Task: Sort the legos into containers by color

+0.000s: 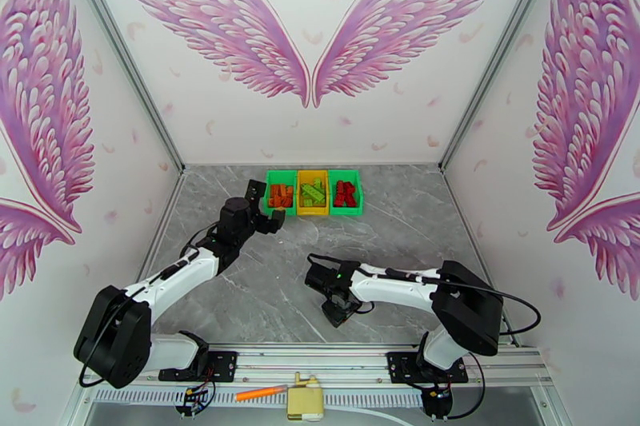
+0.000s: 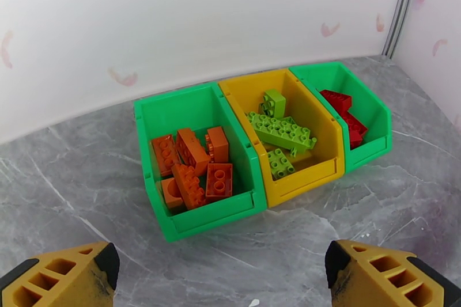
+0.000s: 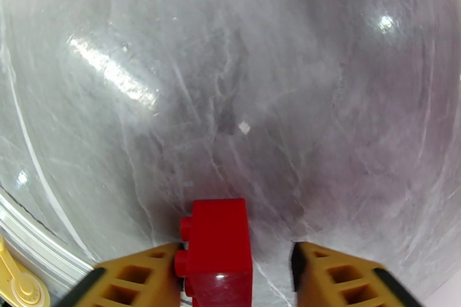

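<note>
Left arm: stretched forward over the worktop [image 1: 400, 236], elbow low, wrist aimed at the row of containers. Left hand [image 1: 266, 205] hovers just short of the left green bin [image 2: 190, 219], fingers spread wide, holding nothing.

Containers, left to right:
- left green bin: orange legos [image 2: 193, 167], a loose heap
- yellow bin [image 2: 299, 187]: light green legos [image 2: 282, 129], one long plate on top
- right green bin [image 2: 374, 124]: red legos [image 2: 346, 115], partly hidden behind its wall

Colours look cleanly separated (no stray colour in any bin that I can see).

Right arm: folded inward, forearm running left across the near part of the worktop, wrist bent down. Right hand [image 1: 339, 314] sits low over the surface, well apart from the bins. A single red lego [image 3: 218, 245] stands between its fingers; one finger touches the brick's studded side, while the other shows a sliver of worktop between pad and brick. Reads as not yet clamped, though the wrist view cuts off the lower brick, so firm contact there is uncertain.

Step in hand: the pick of what looks like the last loose brick, with sorting nearly finished.

Next move calls for closing squarely on the brick, lifting clear, then carrying it far forward and right to the right green bin, passing clear of the left hand parked by the row.
</note>
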